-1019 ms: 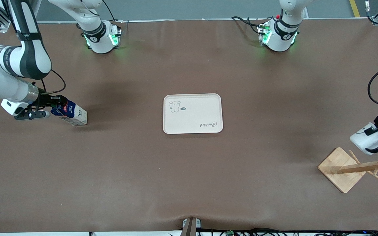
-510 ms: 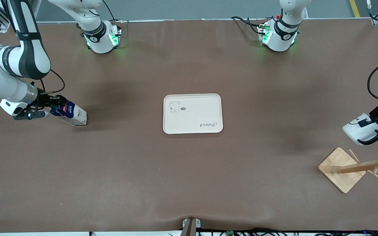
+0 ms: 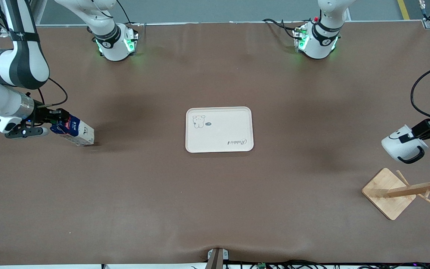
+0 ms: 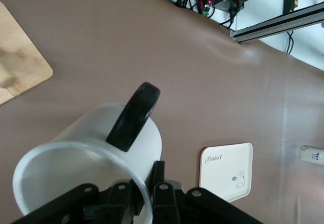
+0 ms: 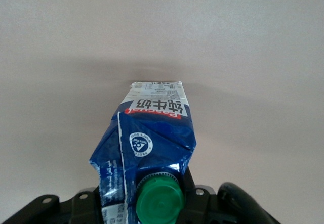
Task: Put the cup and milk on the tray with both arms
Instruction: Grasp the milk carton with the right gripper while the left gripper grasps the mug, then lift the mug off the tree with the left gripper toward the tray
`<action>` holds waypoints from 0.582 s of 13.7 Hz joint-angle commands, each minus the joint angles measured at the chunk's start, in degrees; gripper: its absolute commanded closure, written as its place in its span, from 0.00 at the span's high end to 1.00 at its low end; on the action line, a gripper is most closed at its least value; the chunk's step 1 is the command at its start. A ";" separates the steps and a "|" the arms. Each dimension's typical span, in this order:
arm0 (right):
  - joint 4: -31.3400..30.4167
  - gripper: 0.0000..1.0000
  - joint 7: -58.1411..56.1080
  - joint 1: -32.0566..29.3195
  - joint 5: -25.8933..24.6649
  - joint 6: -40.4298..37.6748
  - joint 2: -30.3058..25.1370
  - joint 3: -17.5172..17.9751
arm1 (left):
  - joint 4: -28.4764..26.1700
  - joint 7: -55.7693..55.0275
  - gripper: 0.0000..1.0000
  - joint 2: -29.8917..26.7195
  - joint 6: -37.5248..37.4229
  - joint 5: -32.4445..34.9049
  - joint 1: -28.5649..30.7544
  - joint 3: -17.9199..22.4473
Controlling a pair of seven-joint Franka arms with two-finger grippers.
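The cream tray (image 3: pixel 219 129) lies at the table's middle with nothing on it. My right gripper (image 3: pixel 56 121) is shut on the gable top of the dark-blue and white milk (image 3: pixel 75 131) and holds it tilted, low over the table toward the right arm's end. In the right wrist view the milk (image 5: pixel 152 138) shows its green cap between the jaws of my right gripper (image 5: pixel 152 196). My left gripper (image 3: pixel 416 132) is shut on the rim of the white cup (image 3: pixel 399 146) and holds it tipped in the air above the wooden rack. In the left wrist view my left gripper (image 4: pixel 144 193) clamps the wall of the cup (image 4: pixel 86 153).
A wooden mug rack with a square base (image 3: pixel 386 192) and slanted pegs stands below the cup, toward the left arm's end. The tray (image 4: pixel 226 171) and the rack base (image 4: pixel 20 67) show in the left wrist view. Brown mat covers the table.
My left gripper has carried the cup away from the rack's pegs, toward the tray. My right gripper has shifted the milk slightly toward the right arm's end.
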 commanded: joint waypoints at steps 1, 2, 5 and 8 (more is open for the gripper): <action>3.34 0.00 -1.19 -0.61 0.57 -2.86 0.67 0.51 | 2.59 -9.16 0.00 -0.34 -0.21 6.66 0.05 -4.32; 4.91 0.00 -1.46 -0.70 0.57 -4.18 1.46 0.51 | 3.21 -12.50 0.00 -0.25 -0.21 8.69 -0.03 -6.17; 8.44 0.00 -1.46 -0.97 0.57 -7.09 2.78 0.51 | 3.39 -19.98 0.00 -0.16 -0.12 11.60 -0.12 -10.22; 10.20 0.00 -1.28 -0.61 0.48 -7.26 2.96 0.51 | 3.39 -28.86 0.00 -0.07 0.05 15.90 -1.00 -14.52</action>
